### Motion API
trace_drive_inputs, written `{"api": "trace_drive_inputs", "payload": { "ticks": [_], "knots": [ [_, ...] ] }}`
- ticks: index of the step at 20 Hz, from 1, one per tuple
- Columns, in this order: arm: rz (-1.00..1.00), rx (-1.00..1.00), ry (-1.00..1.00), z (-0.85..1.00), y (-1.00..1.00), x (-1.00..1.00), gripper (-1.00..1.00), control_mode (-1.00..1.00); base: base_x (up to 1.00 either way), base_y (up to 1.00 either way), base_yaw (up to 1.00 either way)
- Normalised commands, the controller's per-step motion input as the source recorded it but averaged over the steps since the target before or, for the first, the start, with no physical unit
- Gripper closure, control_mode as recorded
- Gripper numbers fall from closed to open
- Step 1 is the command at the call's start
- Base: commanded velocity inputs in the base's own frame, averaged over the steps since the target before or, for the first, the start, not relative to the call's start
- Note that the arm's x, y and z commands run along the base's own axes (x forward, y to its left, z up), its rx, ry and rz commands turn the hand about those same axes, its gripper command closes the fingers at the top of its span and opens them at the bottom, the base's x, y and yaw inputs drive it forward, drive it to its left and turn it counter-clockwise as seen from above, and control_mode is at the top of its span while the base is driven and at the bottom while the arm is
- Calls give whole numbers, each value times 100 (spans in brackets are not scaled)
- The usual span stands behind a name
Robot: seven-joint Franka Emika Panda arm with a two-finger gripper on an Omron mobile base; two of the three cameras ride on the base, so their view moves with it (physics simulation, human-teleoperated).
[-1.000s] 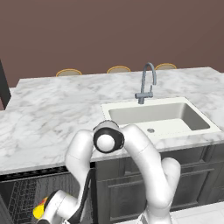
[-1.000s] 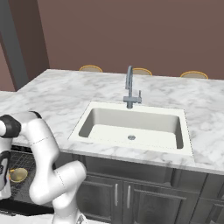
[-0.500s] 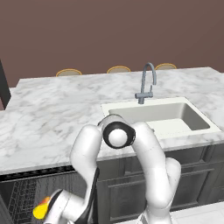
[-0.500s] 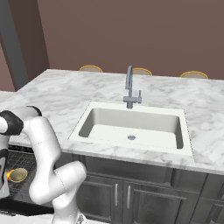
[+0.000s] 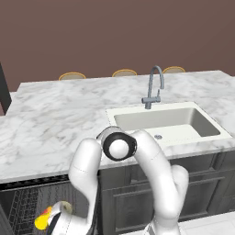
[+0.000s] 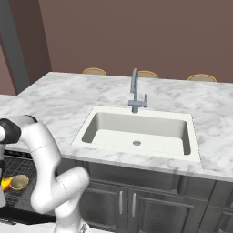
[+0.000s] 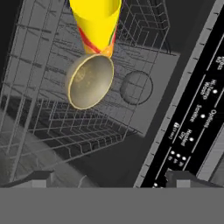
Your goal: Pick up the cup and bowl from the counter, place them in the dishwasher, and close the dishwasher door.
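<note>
Counter point(image 5: 55, 124), a big white marble slab, carries neither of the 2 dishes in either base view, so the picking part looks done. Its inset sink point(image 6: 136, 132) sits right of centre with the tap point(image 6: 134, 91) at its far edge, and the basin holds nothing but its drain. Below the slab at the left, the dishwasher point(image 5: 23, 206) stands open, its wire rack point(image 7: 48, 118) showing, and the arm reaches down into it. The door point(image 7: 197, 118) lies dropped flat, its black control strip with pale lettering running along the right of the hand view. The bowl point(image 7: 89, 81) rests in the rack, hollow side toward the hand camera, and the cup point(image 7: 96, 24) lies just beyond it, touching or nearly touching its rim; I cannot tell which. The right base view shows the same bowl point(image 6: 19, 182) at the far left edge with the cup point(image 6: 6, 183) as an orange-yellow fleck beside it, and the left base view catches the cup point(image 5: 42, 221) low at the left, near the wrist. The gripper point(image 7: 109, 179) hovers near the rack with its jaws spread wide and nothing between them. By my reading, 2 of 3 steps are finished; what is left is to draw the arm clear and swing the door shut.
</note>
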Motion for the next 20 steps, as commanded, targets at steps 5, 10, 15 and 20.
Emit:
{"api": "trace_drive_inputs", "payload": {
  "ticks": [5, 10, 15, 20],
  "knots": [
    [-7, 25, -25, 0, 37, -32, -100, -100, 0, 0, 0],
    [-11, 32, -24, 0, 25, -33, -100, -100, 0, 0, 0],
    [-10, 38, -22, -4, 25, -23, -100, -100, 0, 0, 0],
    [-3, 28, -12, -19, 40, -23, -100, -100, 0, 0, 0]
  ]
}}
